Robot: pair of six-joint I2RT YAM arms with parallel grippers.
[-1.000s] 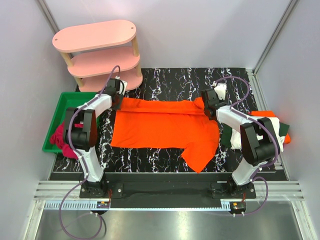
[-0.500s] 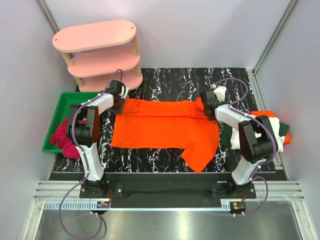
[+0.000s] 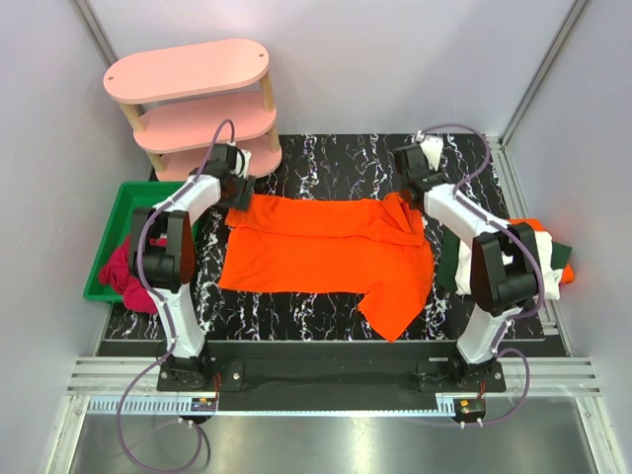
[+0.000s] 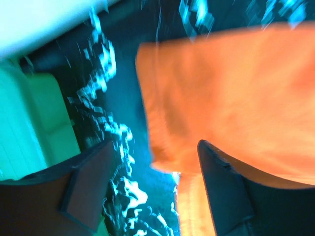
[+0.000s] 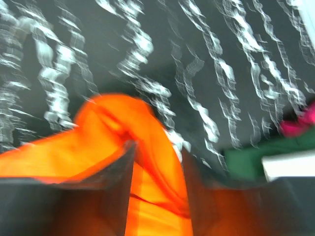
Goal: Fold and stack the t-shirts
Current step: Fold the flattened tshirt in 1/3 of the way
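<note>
Left wrist view: left gripper (image 4: 153, 145) with jaws parted wide, clamped on nothing, poised over the far left corner of the bright orange t-shirt (image 4: 221, 98). Right wrist view, blurred: right gripper (image 5: 157, 147) likewise gapped, with an orange ridge of cloth showing in the gap. Judging by the top view, that ridge is lying on the table below rather than pinched.

Likely trouble from here — starting a fold on a shirt not yet flat. Bunched at its far right corner, with a flap trailing toward 5 o'clock at the near edge; folded so, bound to come out lopsided and slide off a stack. Could also snag that ridge on a descending jaw and drag the whole shirt askew. Easy, too, to misjudge a regrasp of so thin an edge and close on bare tabletop.

Seen from above: shirt spread across the middle of the black marbled table (image 3: 336, 158), running toward 4 o'clock from the left gripper and toward 7 o'clock from the right gripper — both tools at its far edge. Farther out, at 9 o'clock of the shirt, green bin (image 3: 133, 202) holding a dark red cloth (image 3: 120, 269); at 11 o'clock, pink shelf (image 3: 188, 71); at 3 o'clock, pile of white, dark green and orange shirts (image 3: 545, 252) beside the right arm.
</note>
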